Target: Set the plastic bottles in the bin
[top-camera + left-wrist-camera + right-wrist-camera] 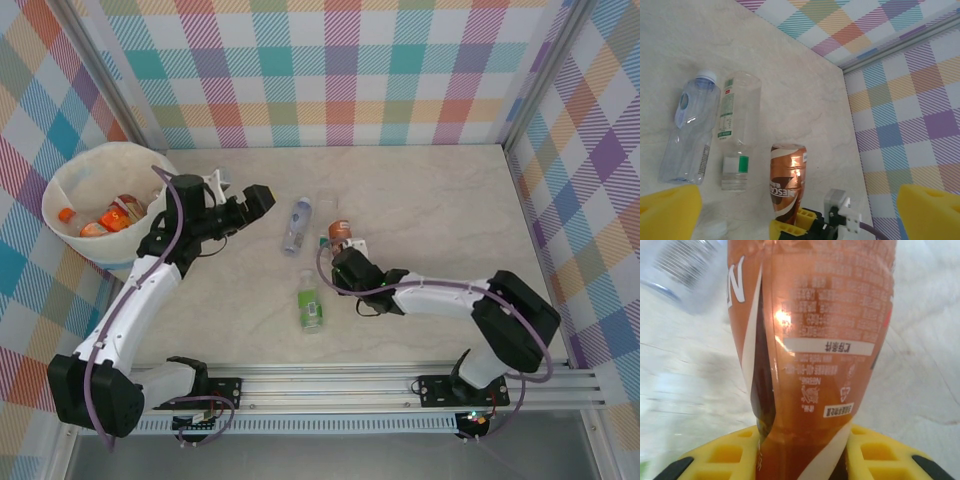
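My right gripper [343, 258] is shut on the neck end of a brown-labelled plastic bottle [341, 232] in mid-table; in the right wrist view the yellow fingers [720, 457] press both sides of that bottle [810, 340]. My left gripper [262, 200] is open and holds nothing, between the bin and the loose bottles, its yellow fingers [670, 210] spread wide. The left wrist view shows a blue-tinted bottle [690, 135], a clear green-labelled bottle [735, 130] and the held brown bottle [787, 182]. The white bin [112, 150] at far left holds orange-labelled bottles [110, 218].
A green-labelled bottle [311, 305] lies nearer the arm bases. The blue-tinted bottle [296, 225] and the clear one [326, 212] lie side by side just left of the held bottle. Checked walls enclose the table; a metal rail [400, 385] runs along the near edge.
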